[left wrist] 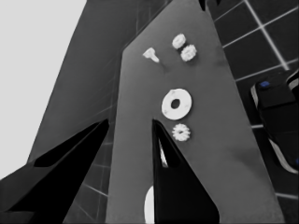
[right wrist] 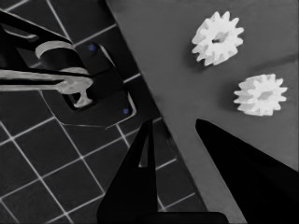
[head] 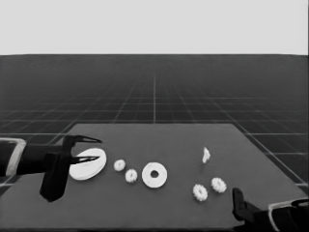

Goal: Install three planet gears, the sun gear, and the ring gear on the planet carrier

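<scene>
Starting with no gear [head: 131, 175] on the smaller round part [head: 154, 175], we need the open left pincer to collect one, while the right pincer waits open.

A dark desk [head: 159, 203] carries seven white parts. At its left end the left hand [head: 87, 150] waits with fingers apart, over the larger round part [head: 88, 164]. To the right of that part lie two gears [head: 119, 165] [head: 131, 176], then the smaller round part [head: 154, 175] with its wide dark hole near the desk's middle. A thin white piece [head: 206, 154] stands farther right and back, apart from the rest. Two more gears [head: 200, 192] [head: 218, 184] sit side by side toward the near right. The right hand [head: 239, 205] shows at the lower right corner.
</scene>
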Controlling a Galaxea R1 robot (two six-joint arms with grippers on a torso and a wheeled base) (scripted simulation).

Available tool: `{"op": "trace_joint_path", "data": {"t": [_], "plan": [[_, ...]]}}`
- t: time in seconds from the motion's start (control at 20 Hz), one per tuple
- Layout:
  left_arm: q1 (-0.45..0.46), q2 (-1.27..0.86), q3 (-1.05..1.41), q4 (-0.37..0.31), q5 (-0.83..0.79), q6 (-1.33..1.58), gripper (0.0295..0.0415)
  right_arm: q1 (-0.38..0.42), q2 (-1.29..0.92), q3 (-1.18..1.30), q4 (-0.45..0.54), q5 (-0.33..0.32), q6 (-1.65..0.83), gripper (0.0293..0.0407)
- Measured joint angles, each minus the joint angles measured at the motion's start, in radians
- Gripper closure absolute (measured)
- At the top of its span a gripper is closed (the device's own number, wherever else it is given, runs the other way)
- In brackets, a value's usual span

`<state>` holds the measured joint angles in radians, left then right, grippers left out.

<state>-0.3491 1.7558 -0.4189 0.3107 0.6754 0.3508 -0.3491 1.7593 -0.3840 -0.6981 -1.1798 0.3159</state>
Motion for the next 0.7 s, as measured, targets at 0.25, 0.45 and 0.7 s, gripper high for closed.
{"op": "trace_joint_path", "data": {"t": [0.25,0.45,0.7], "plan": [[0.235,0.281,0.022,0.471,0.458,-0.487,0.0336,-0.011,0.001,0.003,0.009,0.002,0.000,0.0320],[0.338,0.887,-0.683,0.015,0.908,-1.658,0.0319,-0.006,0.000,-0.002,0.001,0.000,0.000,0.0315],[0.348,0.943,-0.911,-0.127,0.858,-1.702,0.0326,-0.006,0.000,-0.003,0.001,0.000,0.000,0.0315]]}}
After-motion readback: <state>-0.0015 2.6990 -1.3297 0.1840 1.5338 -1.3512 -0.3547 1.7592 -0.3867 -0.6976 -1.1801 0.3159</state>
